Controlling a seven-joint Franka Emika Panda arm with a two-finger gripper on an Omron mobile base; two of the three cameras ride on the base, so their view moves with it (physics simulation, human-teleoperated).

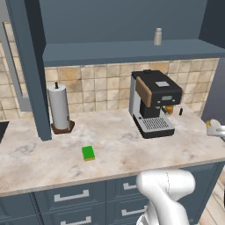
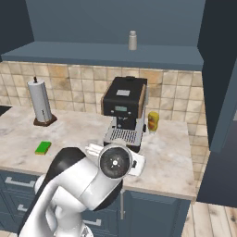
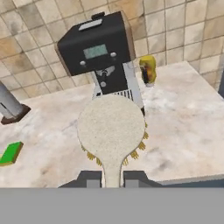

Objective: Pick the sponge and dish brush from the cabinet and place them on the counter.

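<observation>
My gripper [image 3: 112, 180] is shut on the thin handle of the dish brush [image 3: 111, 127]. Its round whitish head with tan bristles hangs over the counter [image 3: 183, 113], just in front of the coffee machine. In the left base view the dish brush [image 1: 214, 128] shows at the far right edge. The green sponge [image 1: 88, 153] lies flat on the counter [image 1: 132, 143], well left of the gripper; it is the same sponge [image 2: 43, 147] [image 3: 10, 153] in the other views. The cabinet [image 1: 123, 52] stands open above.
A black coffee machine [image 1: 154, 103] [image 2: 124, 111] stands at the back of the counter, with a yellow object [image 2: 153, 121] beside it. A paper towel holder [image 1: 59, 107] is at the left. A grey shaker [image 1: 157, 36] sits on the cabinet shelf. An open cabinet door [image 1: 28, 70] hangs at the left.
</observation>
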